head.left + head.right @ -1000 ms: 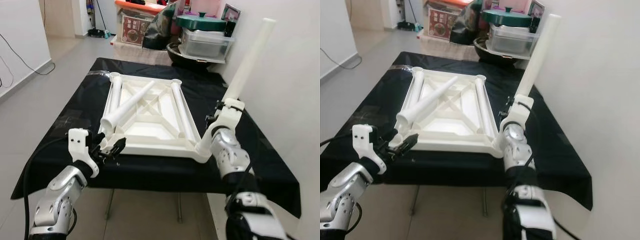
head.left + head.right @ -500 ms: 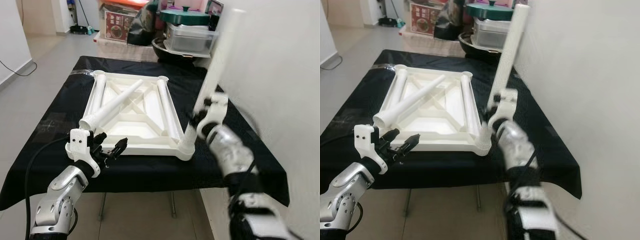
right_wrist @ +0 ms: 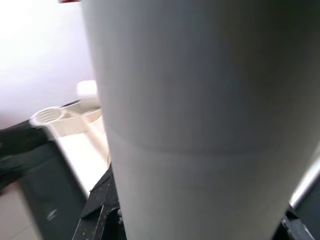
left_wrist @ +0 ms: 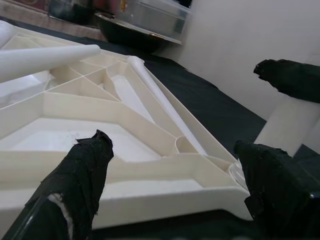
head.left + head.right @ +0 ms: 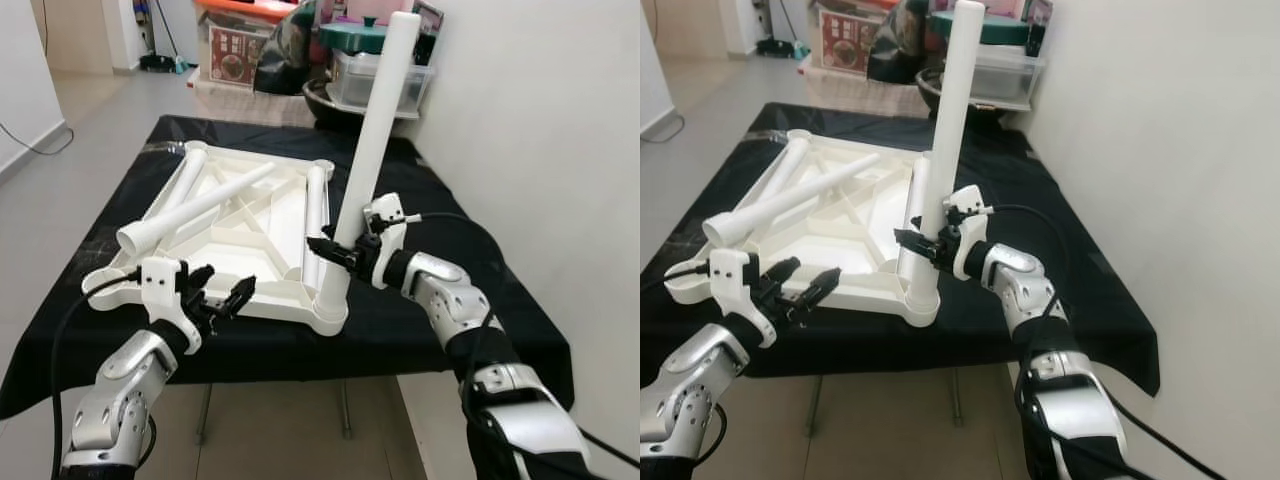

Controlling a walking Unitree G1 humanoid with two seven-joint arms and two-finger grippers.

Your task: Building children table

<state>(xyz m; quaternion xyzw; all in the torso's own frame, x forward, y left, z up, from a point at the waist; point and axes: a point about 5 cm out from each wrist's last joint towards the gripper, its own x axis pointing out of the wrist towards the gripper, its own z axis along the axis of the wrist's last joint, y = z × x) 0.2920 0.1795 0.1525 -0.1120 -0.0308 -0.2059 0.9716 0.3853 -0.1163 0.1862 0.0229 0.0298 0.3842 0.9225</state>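
An upturned white table top (image 5: 262, 215) lies on a table under a black cloth (image 5: 430, 320). One white leg (image 5: 372, 140) stands nearly upright in the top's near right corner socket (image 5: 330, 308). My right gripper (image 5: 338, 250) is shut on the leg low down, and the leg (image 3: 200, 125) looms close in the right wrist view. Three more legs lie on the top, one of them (image 5: 195, 208) slantwise. My left gripper (image 5: 220, 292) is open at the top's front rim (image 4: 125, 195), with nothing between its fingertips (image 4: 82, 170).
Clear storage boxes and a green-lidded pot (image 5: 362, 38) are stacked behind the table. A white wall (image 5: 540, 150) runs close along the right side. Open floor lies to the left, with a cable (image 5: 25, 145) on it.
The camera has shifted. The held leg has swung from leaning right to nearly upright, and the table top has turned, its near left corner now poking out to the left, past my left gripper.
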